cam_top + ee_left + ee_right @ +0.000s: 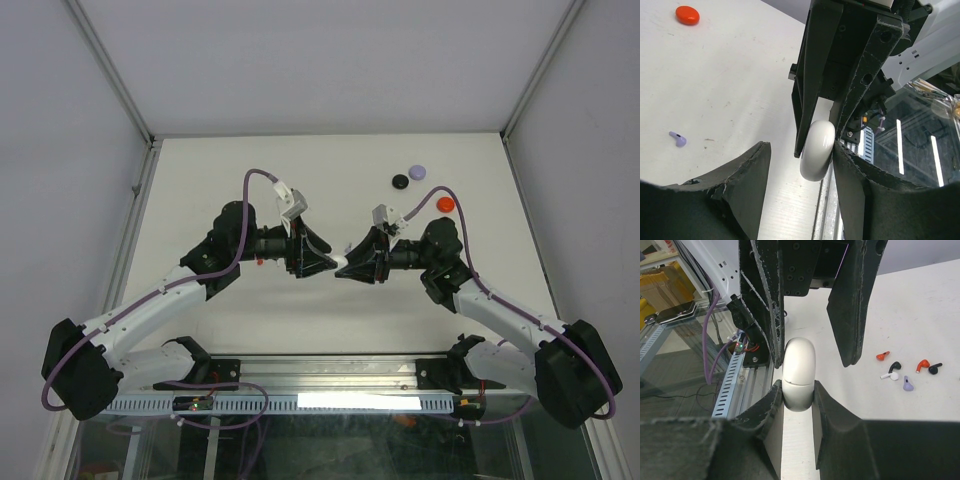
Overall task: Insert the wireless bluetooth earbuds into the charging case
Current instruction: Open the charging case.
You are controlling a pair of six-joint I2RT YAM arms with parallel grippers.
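The white charging case [799,375] is closed and held in mid-air between the two arms [341,262]. My right gripper [799,396] is shut on its lower end. My left gripper [802,185] is open around the other end [817,155]. One of its fingers [860,190] touches the case and the other [740,190] stands well apart from it. The earbuds lie loose on the table: red [883,356], black [895,366], white [888,375], pale purple [908,385], another red [922,365] and another black [935,368]. One purple bud [678,138] also shows in the left wrist view.
Three coin-like discs lie at the back right of the table: black [401,181], purple [417,172], red [445,204]. A metal rail [330,400] runs along the near edge between the arm bases.
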